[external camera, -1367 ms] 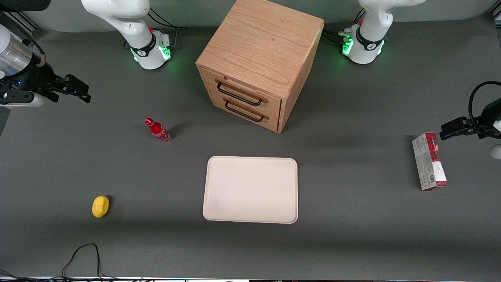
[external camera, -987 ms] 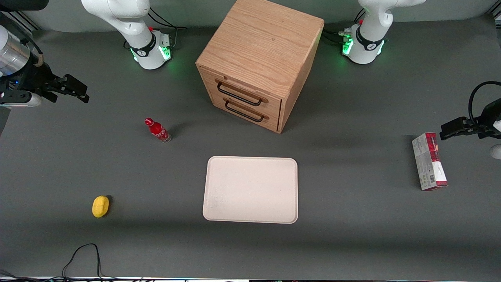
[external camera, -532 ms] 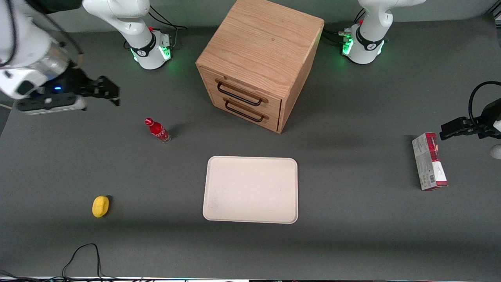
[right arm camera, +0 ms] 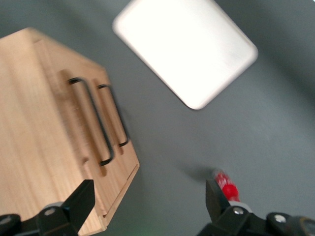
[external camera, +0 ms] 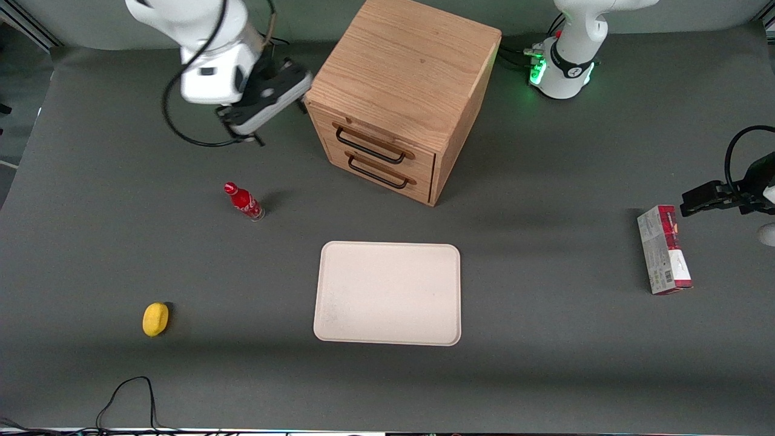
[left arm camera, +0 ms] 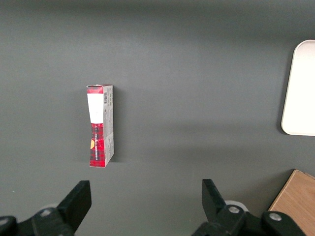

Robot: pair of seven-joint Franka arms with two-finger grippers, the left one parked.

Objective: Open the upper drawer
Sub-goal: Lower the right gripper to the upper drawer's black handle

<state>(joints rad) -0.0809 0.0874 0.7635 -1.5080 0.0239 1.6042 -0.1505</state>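
The oak cabinet [external camera: 412,66] stands mid-table, its front angled toward the front camera. The upper drawer [external camera: 387,140] is shut, with its thin black wire handle [external camera: 369,147] standing out from it. The matching lower drawer [external camera: 393,181] below is also shut. My right gripper [external camera: 280,121] hovers beside the cabinet's front corner, toward the working arm's end, above the table and touching nothing. In the right wrist view the gripper [right arm camera: 146,199] is open and empty. There the upper drawer [right arm camera: 64,128] and its handle [right arm camera: 93,123] lie ahead of one finger [right arm camera: 78,201].
A small red bottle [external camera: 244,201] stands on the table nearer the front camera than the gripper, and shows in the right wrist view [right arm camera: 225,184]. A cream tray [external camera: 387,293] lies in front of the cabinet. A yellow lemon [external camera: 155,318] and a red-and-white box [external camera: 664,249] lie far off.
The right arm has swung in from the working arm's end of the table to beside the cabinet's front corner. Both drawers stay shut; nothing else has moved.
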